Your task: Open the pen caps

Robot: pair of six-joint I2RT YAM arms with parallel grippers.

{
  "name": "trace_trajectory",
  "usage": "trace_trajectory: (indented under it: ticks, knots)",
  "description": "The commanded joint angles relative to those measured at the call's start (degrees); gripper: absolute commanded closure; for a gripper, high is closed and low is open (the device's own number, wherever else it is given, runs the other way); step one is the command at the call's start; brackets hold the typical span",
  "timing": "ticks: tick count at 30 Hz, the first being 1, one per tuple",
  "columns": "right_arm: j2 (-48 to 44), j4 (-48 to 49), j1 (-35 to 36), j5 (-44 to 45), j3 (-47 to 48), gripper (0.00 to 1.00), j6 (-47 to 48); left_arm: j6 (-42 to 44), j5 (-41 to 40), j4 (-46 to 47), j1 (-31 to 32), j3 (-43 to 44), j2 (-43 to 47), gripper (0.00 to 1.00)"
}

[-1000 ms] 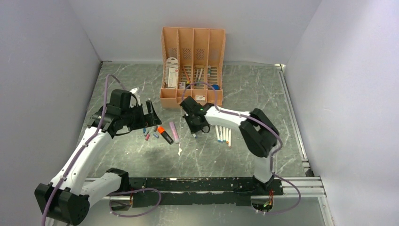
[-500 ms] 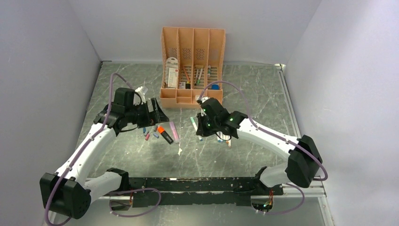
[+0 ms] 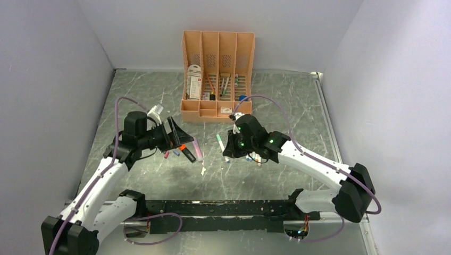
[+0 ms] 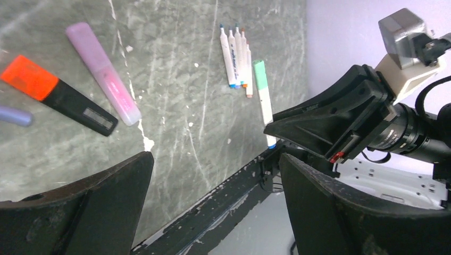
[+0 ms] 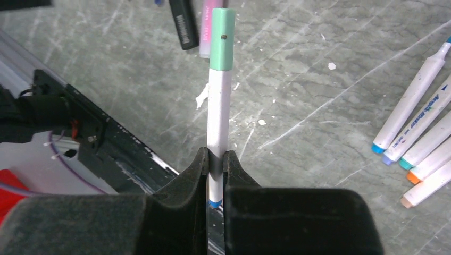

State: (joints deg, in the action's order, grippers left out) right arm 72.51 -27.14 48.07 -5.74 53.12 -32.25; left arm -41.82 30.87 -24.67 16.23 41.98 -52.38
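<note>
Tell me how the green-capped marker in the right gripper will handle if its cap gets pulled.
The slim marker looks stiff and light. The right gripper pinches it near its tail, so a sideways tug on the green cap may pivot it. Its smooth round barrel could slip.

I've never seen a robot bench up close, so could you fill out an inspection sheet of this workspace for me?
Surface: dark marbled table, scratched, with white flecks.
Job's things: white marker with its green cap on; orange highlighter and pink highlighter lying capped; row of white markers side by side.
Clutter: small bluish piece by the highlighters; peach organizer at the back.
Grippers: left gripper open and empty, near the highlighters; right gripper shut on the white marker's barrel.
Cables: purple cable looping along each arm.
Surroundings: grey walls; nothing else seen.
</note>
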Motion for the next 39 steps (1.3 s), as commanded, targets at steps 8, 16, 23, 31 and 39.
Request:
trace_trajectory:
  ticks: [8, 16, 23, 31, 39]
  knots:
    - [-1.7, 6.4, -0.1, -7.6, 0.3, 1.0, -4.7, -16.1, 3.0, 21.8, 1.0, -12.0, 9.3, 0.0]
    - [1.9, 8.6, 0.0, -12.5, 3.4, 1.0, -4.2, -17.9, -0.8, 28.0, 3.4, -12.8, 5.2, 0.0]
    - [2.0, 11.1, 0.1, -16.0, 3.8, 1.0, -5.5, -18.6, -4.7, 31.6, 8.0, -12.1, -0.3, 0.01]
    - [3.0, 13.6, 1.2, -17.0, 3.8, 1.0, -6.7, -19.9, -6.9, 33.5, 9.3, -11.1, -3.0, 0.04]
    - [3.0, 13.7, 1.5, -16.3, 3.5, 1.0, -6.9, -22.0, -5.8, 36.4, 10.0, -11.5, -5.3, 0.2]
